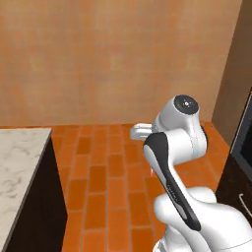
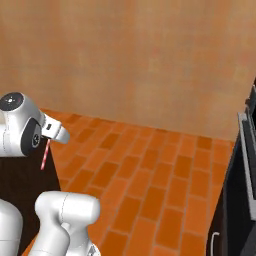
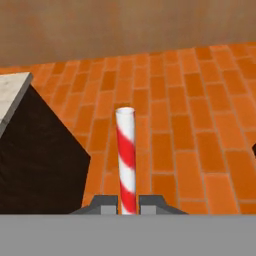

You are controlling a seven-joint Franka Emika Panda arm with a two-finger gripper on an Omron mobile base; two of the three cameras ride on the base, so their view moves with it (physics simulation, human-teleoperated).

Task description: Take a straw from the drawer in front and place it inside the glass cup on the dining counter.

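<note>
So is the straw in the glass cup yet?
No, the gripper is shut on the straw above the brick floor.

Kitchen, marble island counter [image 1: 19,157], brick-tile floor [image 1: 106,182]

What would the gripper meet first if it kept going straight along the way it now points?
Probably the brick floor. The gripper, jaws shut on the straw, points down over open tiles; the dining counter lies off to one side. Depth is unclear.
</note>
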